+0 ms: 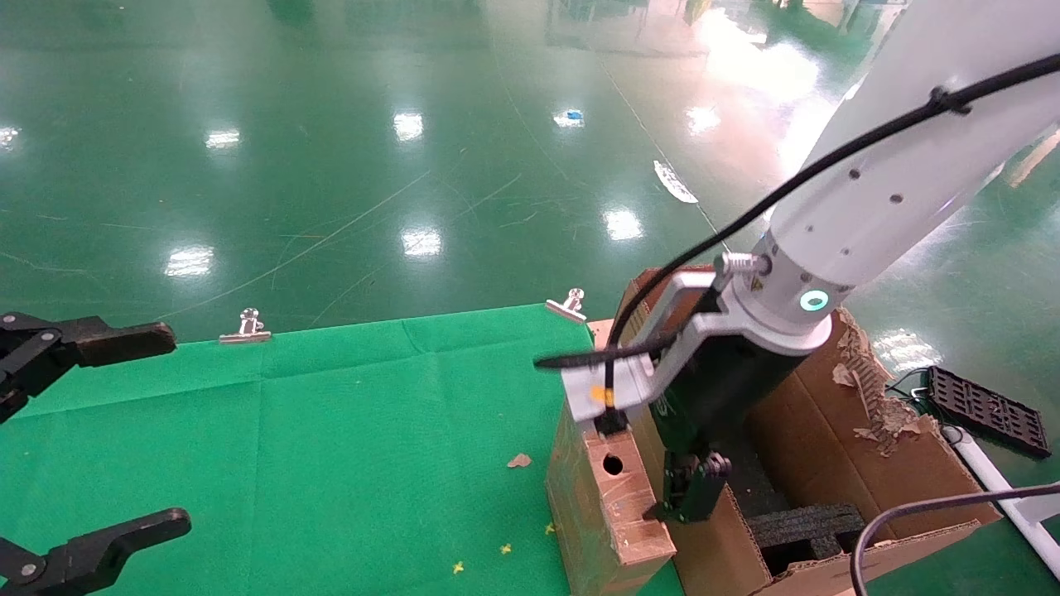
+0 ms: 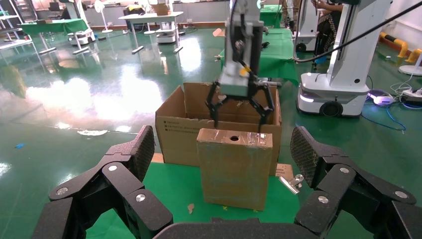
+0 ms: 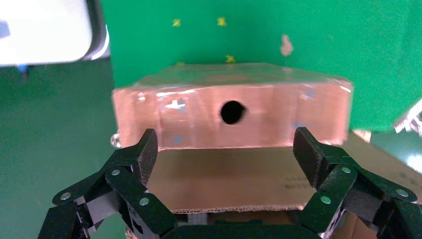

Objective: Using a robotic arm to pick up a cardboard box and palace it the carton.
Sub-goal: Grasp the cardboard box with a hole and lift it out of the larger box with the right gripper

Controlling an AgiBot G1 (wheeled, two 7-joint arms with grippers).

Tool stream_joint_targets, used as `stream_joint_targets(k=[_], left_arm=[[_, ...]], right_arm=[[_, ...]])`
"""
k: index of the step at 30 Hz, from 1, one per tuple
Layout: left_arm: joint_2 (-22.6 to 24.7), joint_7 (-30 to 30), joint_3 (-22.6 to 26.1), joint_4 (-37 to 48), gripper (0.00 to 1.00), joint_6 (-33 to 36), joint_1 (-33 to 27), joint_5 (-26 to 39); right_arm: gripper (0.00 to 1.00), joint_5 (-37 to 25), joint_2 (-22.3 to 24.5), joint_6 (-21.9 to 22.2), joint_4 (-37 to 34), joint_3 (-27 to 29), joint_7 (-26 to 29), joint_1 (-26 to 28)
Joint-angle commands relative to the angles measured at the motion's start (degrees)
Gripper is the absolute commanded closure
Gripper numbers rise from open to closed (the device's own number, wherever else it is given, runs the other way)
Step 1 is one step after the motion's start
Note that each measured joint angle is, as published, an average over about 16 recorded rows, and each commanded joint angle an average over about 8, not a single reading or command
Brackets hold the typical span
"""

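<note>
**Right gripper above upright box at table edge, jaws spread**

Left black linkage gripper (image 1: 79,430) sits low at the left edge of the head view, over the green cloth-covered table (image 1: 331,430), fingers wide apart, holding nothing. The small slab-shaped brown cardboard box with glossy tape (image 1: 609,513) stands upright on the table's right edge, round hole in its narrow top face, just beside the large brown corrugated carton with torn flaps (image 1: 828,430). The carton's near wall is right behind the box; black foam inserts (image 1: 807,526) lie inside. The white tubular right arm's black gripper (image 2: 240,113) is over the box top, fingers spread wide but short of its ends, not touching it. Two silver binder clips (image 1: 245,329) pin the cloth's far edge.
</note>
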Motion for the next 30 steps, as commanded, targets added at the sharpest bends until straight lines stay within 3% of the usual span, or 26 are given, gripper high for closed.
stream_joint_targets(k=[1,6,9,15,27,28,30], left_arm=[[0.0,0.0,0.0,0.0,0.00,0.0,0.0,0.0],[0.0,0.0,0.0,0.0,0.00,0.0,0.0,0.0],[0.0,0.0,0.0,0.0,0.00,0.0,0.0,0.0],[0.0,0.0,0.1,0.0,0.00,0.0,0.0,0.0],[0.0,0.1,0.1,0.0,0.00,0.0,0.0,-0.1],[0.0,0.1,0.1,0.0,0.00,-0.1,0.0,-0.1],[-0.1,0.1,0.1,0.0,0.00,-0.1,0.0,-0.1]], right_arm=[[0.00,-0.5,-0.1,0.7,-0.1,-1.2,2.0,1.2],[0.00,-0.1,0.7,1.6,-2.9,-2.5,17.7,1.0],[0.00,4.6,1.4,1.2,-6.8,-2.1,22.3,-0.6],[0.00,10.8,1.0,0.0,-15.2,-1.8,22.7,-3.9],[0.01,11.4,-2.4,1.4,-20.8,-3.1,21.6,-7.4],[0.05,11.0,-2.8,1.7,-20.9,-3.2,21.7,-7.6],[0.28,10.3,-3.3,2.4,-20.7,-3.5,21.9,-8.0]])
